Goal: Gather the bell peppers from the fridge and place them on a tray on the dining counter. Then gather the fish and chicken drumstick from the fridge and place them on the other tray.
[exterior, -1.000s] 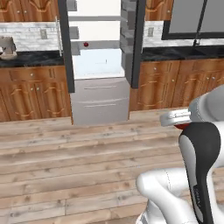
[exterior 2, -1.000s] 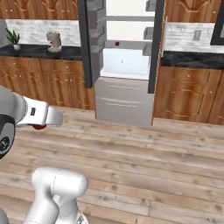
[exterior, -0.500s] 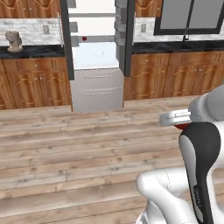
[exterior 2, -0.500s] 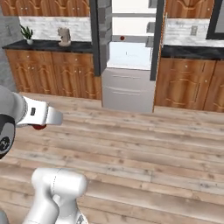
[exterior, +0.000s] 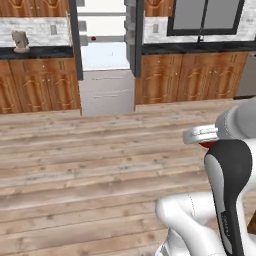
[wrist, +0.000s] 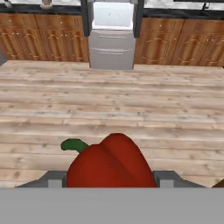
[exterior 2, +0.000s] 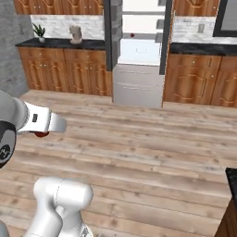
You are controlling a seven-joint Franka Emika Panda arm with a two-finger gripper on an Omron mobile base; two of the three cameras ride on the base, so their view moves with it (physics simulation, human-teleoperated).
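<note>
Gripper (wrist: 112, 186) clamped on a red bell pepper (wrist: 111, 166), fingers (wrist: 52, 180) pressed to either side of it, green stem poking out to the left in the hand view. Same pepper (exterior 2: 42, 134) peeking out as a red sliver under the white hand in the right base view, held above the wooden floor (exterior 2: 152, 148).

Likely step: carrying this pepper away from the fridge (exterior: 106, 55) toward a tray on the dining counter. Next move calls for driving to that counter, lining up over a tray, lowering, then letting go.

Dark corner (exterior 2: 231, 178) at the right edge of the right base view, possibly the dining counter, though too little visible to say. Open floor nearby, nothing blocking. Farther off, wooden cabinets (exterior: 40, 90) on both sides of the open fridge, a window (exterior: 207, 17), a potted plant (exterior 2: 40, 31) and small appliance (exterior 2: 75, 33) on the back counter.
</note>
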